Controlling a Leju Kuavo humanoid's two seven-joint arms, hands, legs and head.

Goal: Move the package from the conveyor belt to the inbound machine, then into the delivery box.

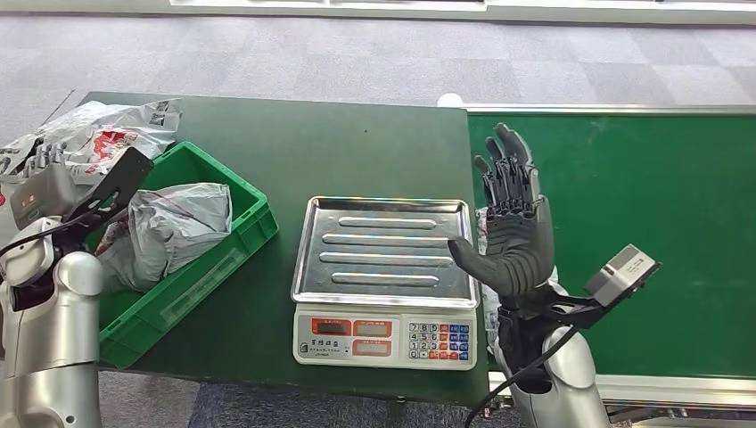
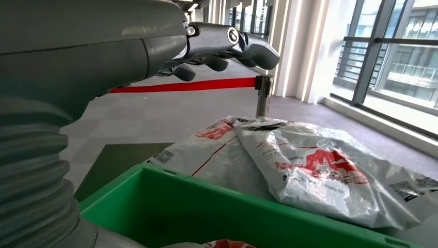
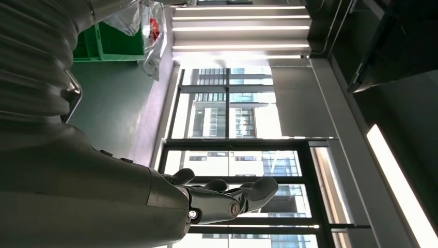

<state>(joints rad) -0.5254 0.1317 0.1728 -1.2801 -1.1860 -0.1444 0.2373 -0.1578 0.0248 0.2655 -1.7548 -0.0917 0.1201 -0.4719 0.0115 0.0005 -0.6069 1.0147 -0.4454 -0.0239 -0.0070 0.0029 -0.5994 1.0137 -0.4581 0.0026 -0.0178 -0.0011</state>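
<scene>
Right hand: the right hand [image 1: 513, 223] is raised, fingers spread, holding nothing, just beside the scale tray [image 1: 385, 250]
Left hand: the left hand [image 1: 40, 183] is empty, fingers loosely apart, over the bin's far side
Package: the grey package [image 1: 169, 223] lies in the green bin [image 1: 201, 281] on the counter [image 1: 357, 152]
Conveyor belt: the conveyor belt [image 1: 642, 178] is beside the right hand
Behind bin: more bags [image 2: 310, 165]

Print on the scale [image 1: 385, 337] and packages [image 2: 315, 168] is too small to read

One scale [image 1: 385, 278], one green crate [image 1: 192, 267], one conveyor belt [image 1: 660, 205]. Four packages: one in the crate [image 1: 169, 227], two behind it [image 1: 98, 134], one under the right hand
</scene>
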